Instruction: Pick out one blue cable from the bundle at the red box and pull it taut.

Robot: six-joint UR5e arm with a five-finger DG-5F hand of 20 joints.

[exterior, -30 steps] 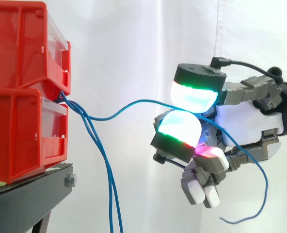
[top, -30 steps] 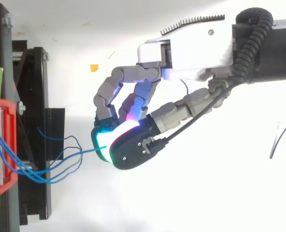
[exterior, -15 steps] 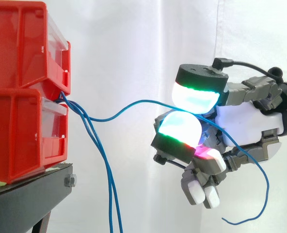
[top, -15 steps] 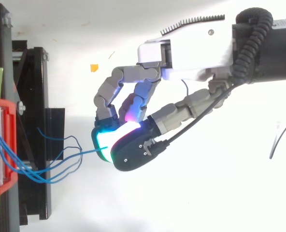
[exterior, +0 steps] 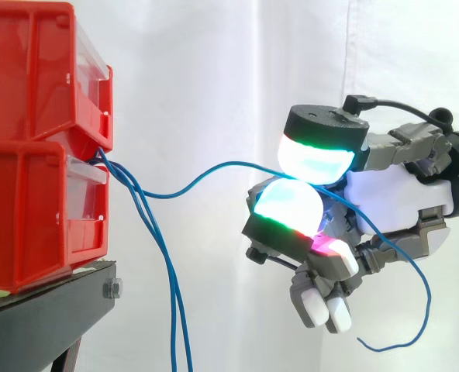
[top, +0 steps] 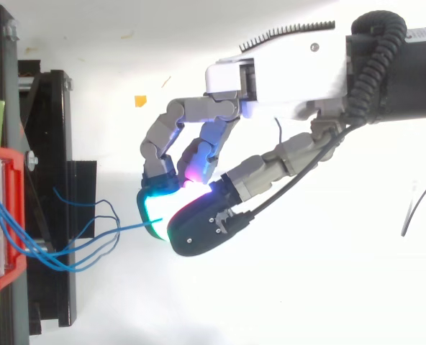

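Blue cable (exterior: 206,169) runs left to right, from the gap between the stacked red bins (exterior: 36,209) across open air to the hand (exterior: 392,194); there it is pinched between two glowing pads (exterior: 288,203), upper and lower, while the other fingers curl below, holding nothing; its loose end passes in front of the palm and loops down on the right. The span dips just right of the bins and then arches up to the pads, so it is not yet taut; since it lies along the line from bins to hand, the pull looks to go rightward, away from the bins. The rest of the bundle (exterior: 171,287) hangs down beside the black stand (exterior: 51,302), well left of the fingers; nothing appears to block that path before the white curtain (exterior: 214,70).
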